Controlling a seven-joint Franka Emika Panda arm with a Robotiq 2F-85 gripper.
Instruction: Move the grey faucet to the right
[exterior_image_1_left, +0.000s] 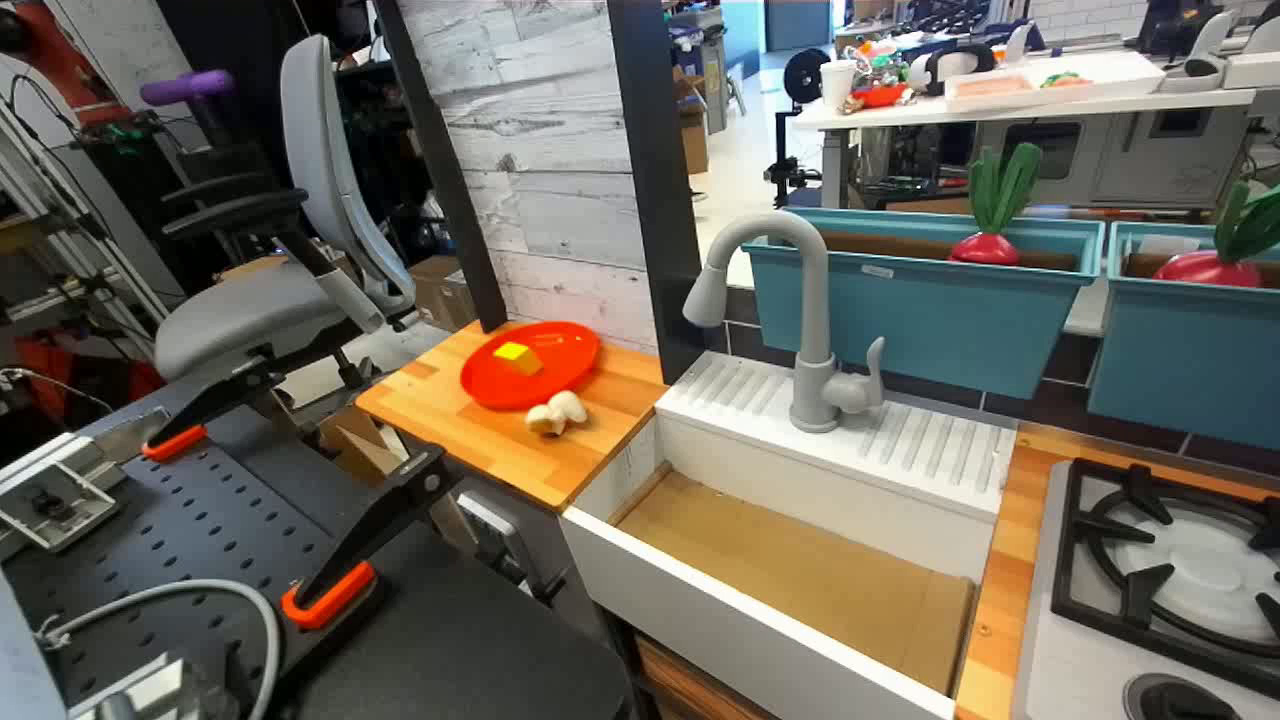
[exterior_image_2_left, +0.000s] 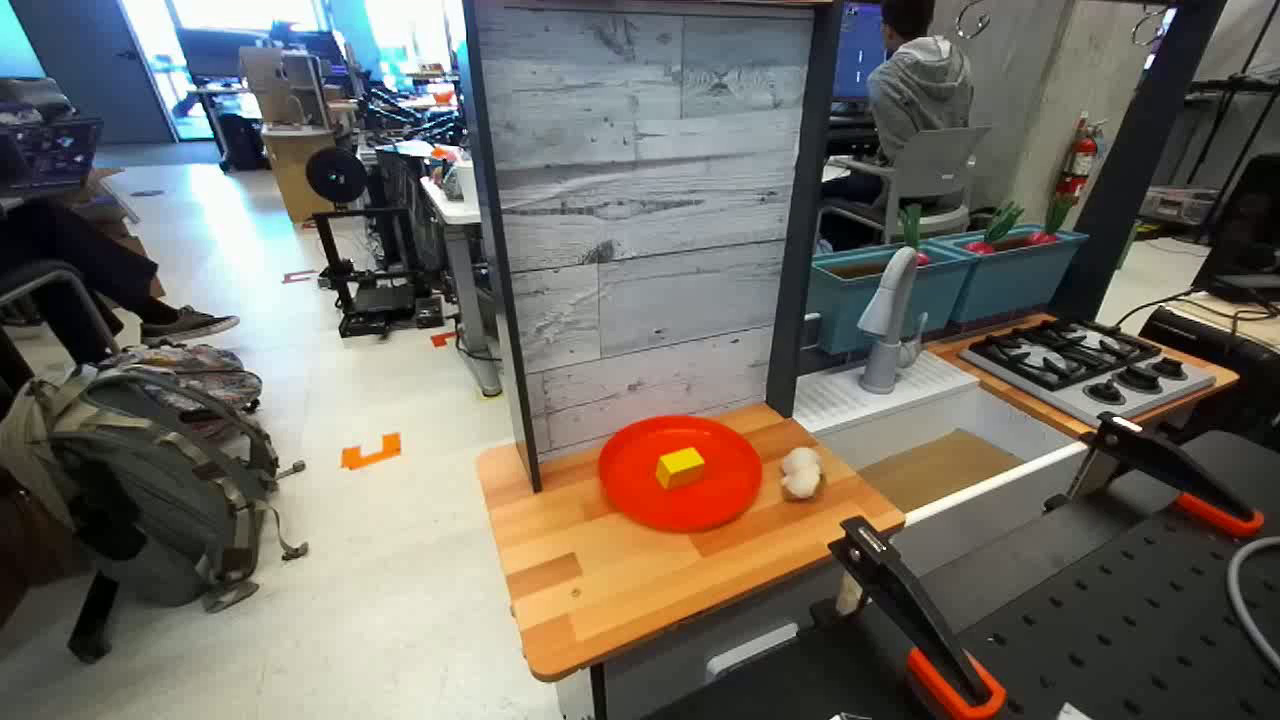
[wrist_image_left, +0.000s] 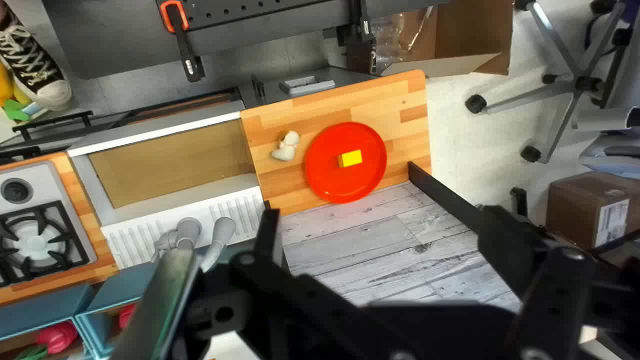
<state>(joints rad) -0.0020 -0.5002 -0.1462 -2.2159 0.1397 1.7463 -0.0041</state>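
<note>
The grey faucet (exterior_image_1_left: 815, 310) stands upright on the white ridged ledge behind the sink. In an exterior view its spout points left, towards the wooden counter, and its lever (exterior_image_1_left: 876, 375) is on the right of the base. It also shows in an exterior view (exterior_image_2_left: 884, 362), with the spout end towards the camera. In the wrist view the faucet (wrist_image_left: 188, 231) is at the lower left, and something grey shows blurred close to the camera, outside the left finger. My gripper (wrist_image_left: 385, 220) is open with nothing between its fingers, above the grey wood panel. The gripper is out of both exterior views.
A red plate (exterior_image_1_left: 490, 375) with a yellow block (exterior_image_1_left: 518, 358) sits on the wooden counter (exterior_image_1_left: 480, 450), beside a whitish lump (exterior_image_1_left: 557, 413). A dark post (exterior_image_1_left: 655, 180) and wood panel (exterior_image_1_left: 560, 150) rise left of the faucet. Blue planters (exterior_image_1_left: 900, 310) stand behind; a stove (exterior_image_1_left: 1040, 600) is right.
</note>
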